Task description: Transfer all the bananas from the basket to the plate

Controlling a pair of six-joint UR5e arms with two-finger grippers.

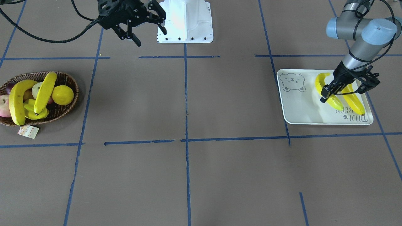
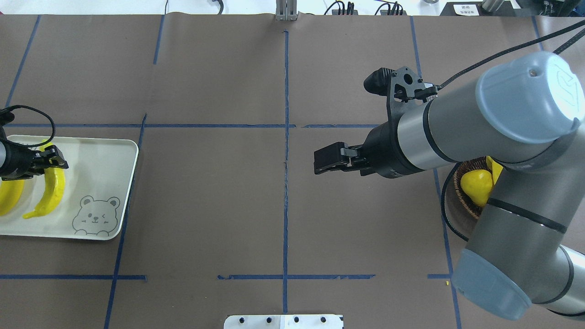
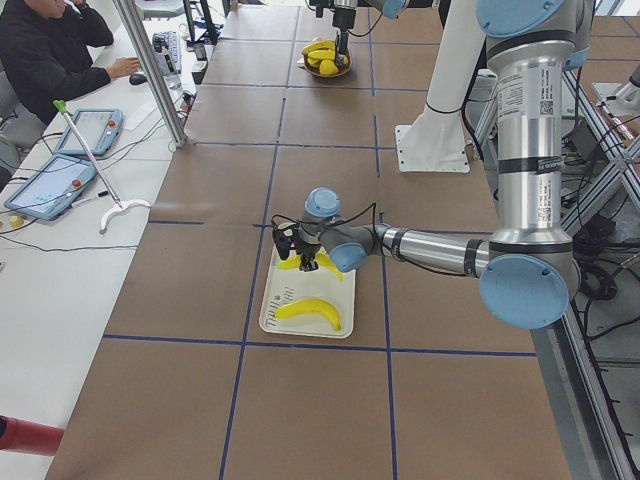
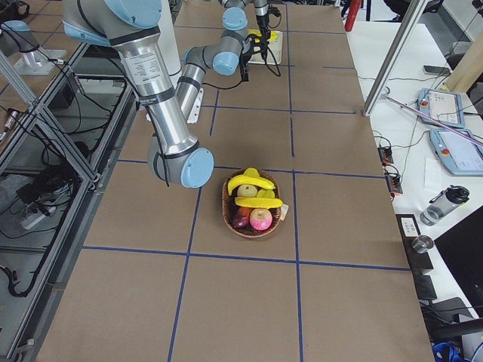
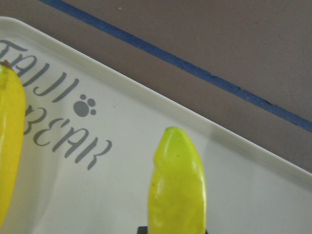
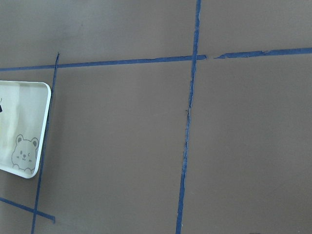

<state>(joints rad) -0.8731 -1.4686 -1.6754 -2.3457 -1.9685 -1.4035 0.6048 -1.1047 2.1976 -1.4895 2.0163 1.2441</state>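
Grey "TAIJI BEAR" lettering [image 5: 58, 117] and a bear face [image 1: 292, 82] mark the off-white plate [image 1: 301, 106]. One bright yellow banana lies on it, and another is just above it in the left gripper [image 1: 326, 94]. Its fingers pinch that banana. Two more curved bananas [image 1: 17, 105] rest in the basket [image 1: 70, 105], well apart from the spread, empty right gripper [image 1: 150, 36].
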